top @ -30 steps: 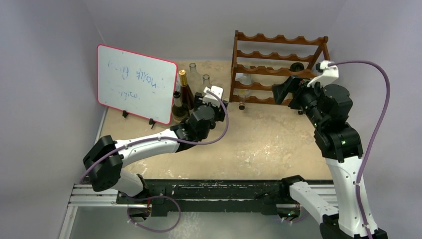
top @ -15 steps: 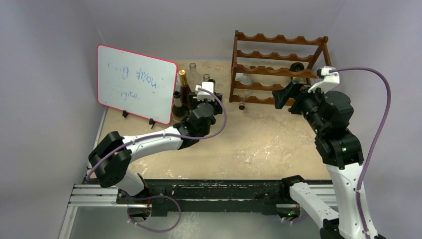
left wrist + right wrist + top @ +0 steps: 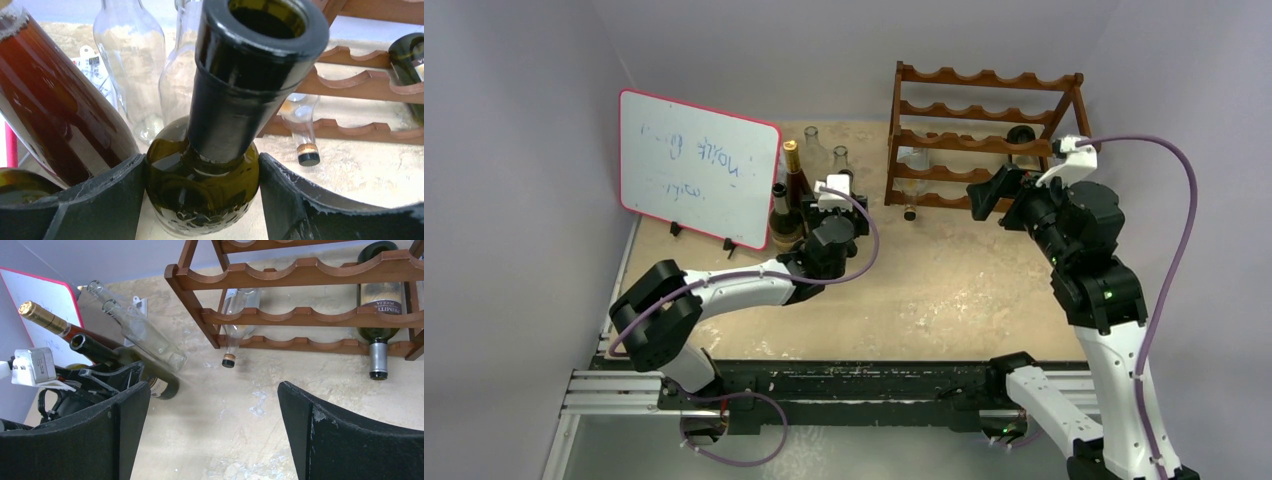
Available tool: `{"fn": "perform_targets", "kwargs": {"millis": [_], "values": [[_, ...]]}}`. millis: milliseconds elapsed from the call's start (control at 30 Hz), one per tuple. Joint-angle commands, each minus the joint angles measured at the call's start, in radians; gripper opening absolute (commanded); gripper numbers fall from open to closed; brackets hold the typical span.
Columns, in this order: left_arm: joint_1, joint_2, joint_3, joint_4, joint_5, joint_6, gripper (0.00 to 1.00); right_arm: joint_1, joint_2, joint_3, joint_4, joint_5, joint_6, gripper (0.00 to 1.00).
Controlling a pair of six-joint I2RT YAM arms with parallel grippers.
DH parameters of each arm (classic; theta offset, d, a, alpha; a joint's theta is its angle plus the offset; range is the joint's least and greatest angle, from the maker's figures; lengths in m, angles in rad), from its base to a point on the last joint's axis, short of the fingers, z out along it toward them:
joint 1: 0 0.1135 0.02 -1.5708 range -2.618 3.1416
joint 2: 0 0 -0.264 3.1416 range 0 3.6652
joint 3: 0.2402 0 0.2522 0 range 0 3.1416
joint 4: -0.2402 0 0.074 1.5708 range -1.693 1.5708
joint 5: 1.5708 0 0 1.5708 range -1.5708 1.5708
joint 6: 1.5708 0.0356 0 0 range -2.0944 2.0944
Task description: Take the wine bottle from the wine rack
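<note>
Since the earlier frame the left arm has swung slightly left with its elbow drawn in, and the right arm has backed a little away from the rack.

- Far left: whiteboard (image 3: 699, 165) with a red edge, propped on the table (image 3: 944, 270).
- Just right of it is a cluster of upright bottles: a brown foil-capped bottle (image 3: 60, 125) and two empty clear bottles (image 3: 132, 65) behind it.
- The left gripper (image 3: 202, 160) is clamped on the green wine bottle (image 3: 240, 95). Both black fingers (image 3: 115, 195) press the round body near the shoulder, one per side.
- That bottle is off the rack. It stands in the cluster, mouth open with no cork, and tilts a bit in the wrist view. Whether its base touches the table is not clear.
- Centre of the table is bare tan surface.
- Back right: wine rack (image 3: 305, 320), upright.
- It holds two bottles lying neck-forward: a clear corked bottle (image 3: 241, 299) in a lower left slot and a dark labelled bottle (image 3: 381, 300) towards the right end.
- The right gripper (image 3: 984, 192) sits near the rack's lower front. Its jaws are spread wide, holding nothing and touching nothing.
</note>
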Motion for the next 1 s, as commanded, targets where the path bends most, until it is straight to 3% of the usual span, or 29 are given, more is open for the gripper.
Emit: {"fn": "perform_targets", "kwargs": {"millis": [0,67,200,300,967], "values": [[0.01,-0.016,0.008,0.14,-0.032,-0.045,0.03,0.001,-0.006,-0.012,0.062,-0.028,-0.001,1.0],[0.01,-0.018,0.001,0.124,-0.032,-0.057,0.14,0.001,-0.007,-0.018,0.065,-0.035,0.003,1.0],[0.012,-0.032,-0.019,0.115,-0.029,-0.06,0.61,0.001,-0.014,-0.033,0.076,-0.042,0.007,1.0],[0.015,-0.047,-0.018,0.088,-0.026,-0.06,0.77,0.001,-0.013,-0.031,0.075,-0.043,0.004,1.0],[0.013,-0.205,0.06,-0.122,0.087,-0.043,0.85,0.001,-0.01,-0.042,0.08,-0.072,0.016,1.0]]}}
